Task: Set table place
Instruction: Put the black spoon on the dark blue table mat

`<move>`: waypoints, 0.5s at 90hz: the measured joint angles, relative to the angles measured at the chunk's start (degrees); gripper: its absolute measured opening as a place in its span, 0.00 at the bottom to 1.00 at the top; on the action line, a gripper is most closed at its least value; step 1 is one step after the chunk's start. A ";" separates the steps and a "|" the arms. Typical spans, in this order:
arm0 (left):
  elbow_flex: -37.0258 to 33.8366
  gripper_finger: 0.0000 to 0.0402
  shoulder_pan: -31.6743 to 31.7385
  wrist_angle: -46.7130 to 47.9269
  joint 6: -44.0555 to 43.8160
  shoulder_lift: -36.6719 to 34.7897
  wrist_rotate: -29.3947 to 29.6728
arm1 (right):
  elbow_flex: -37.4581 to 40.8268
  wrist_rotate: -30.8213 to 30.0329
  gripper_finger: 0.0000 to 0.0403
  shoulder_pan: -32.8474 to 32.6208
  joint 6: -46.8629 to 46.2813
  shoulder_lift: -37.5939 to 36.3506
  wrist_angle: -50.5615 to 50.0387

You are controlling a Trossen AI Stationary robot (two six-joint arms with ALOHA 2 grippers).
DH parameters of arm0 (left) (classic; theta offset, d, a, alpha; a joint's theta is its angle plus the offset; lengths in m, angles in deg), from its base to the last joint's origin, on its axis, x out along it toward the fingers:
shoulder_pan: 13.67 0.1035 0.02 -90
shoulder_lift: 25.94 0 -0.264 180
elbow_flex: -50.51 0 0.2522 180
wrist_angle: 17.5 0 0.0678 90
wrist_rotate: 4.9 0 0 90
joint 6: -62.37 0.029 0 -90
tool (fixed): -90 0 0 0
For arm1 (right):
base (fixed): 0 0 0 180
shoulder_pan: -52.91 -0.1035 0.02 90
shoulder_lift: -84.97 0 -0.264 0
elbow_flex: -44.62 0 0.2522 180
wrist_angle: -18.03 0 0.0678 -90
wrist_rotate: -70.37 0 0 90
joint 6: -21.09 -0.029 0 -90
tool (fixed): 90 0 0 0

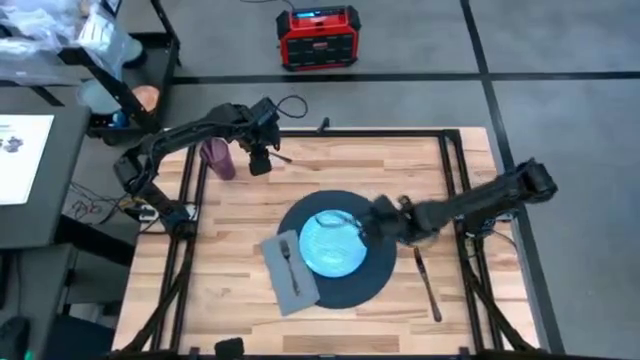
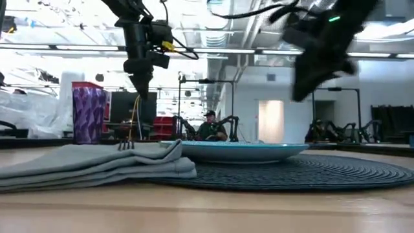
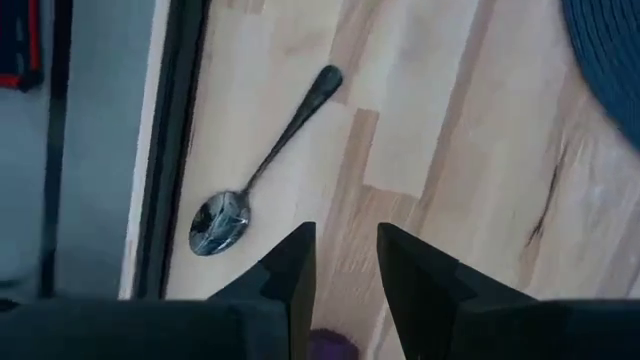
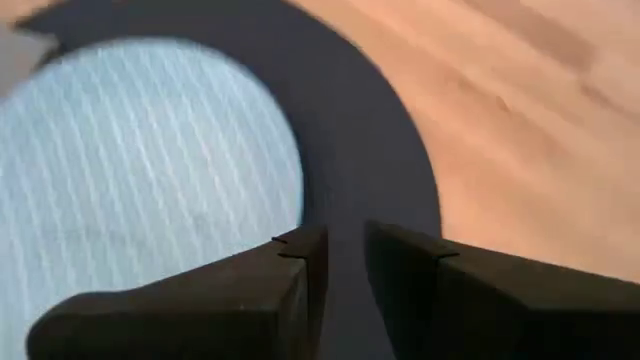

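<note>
Wood-plank table (image 1: 400, 170), navy place (image 1: 385, 270), seated person (image 2: 208, 126) behind

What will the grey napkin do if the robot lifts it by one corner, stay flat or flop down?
It would probably flop. The napkin lies in soft folded layers with rounded edges, so it looks like limp cloth, not stiff. The fork resting on top would likely slide off. Pushed sideways, it might bunch up, since part of it overlaps the dark mat.

Left gripper (image 3: 345, 262) and right gripper (image 4: 343, 258) both hang with jaws narrowly parted.
</note>
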 joint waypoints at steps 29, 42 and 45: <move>-0.97 0.23 2.27 -4.02 18.38 1.23 -0.32 | 6.95 -9.74 0.14 -19.27 -35.03 1.12 0.01; -4.77 0.24 4.59 -9.67 21.41 1.25 -0.30 | 6.90 -10.91 0.14 -20.52 -37.80 3.04 0.38; -5.55 0.24 5.05 -10.48 22.49 1.27 -0.32 | 6.92 -10.91 0.14 -20.54 -37.94 3.37 0.44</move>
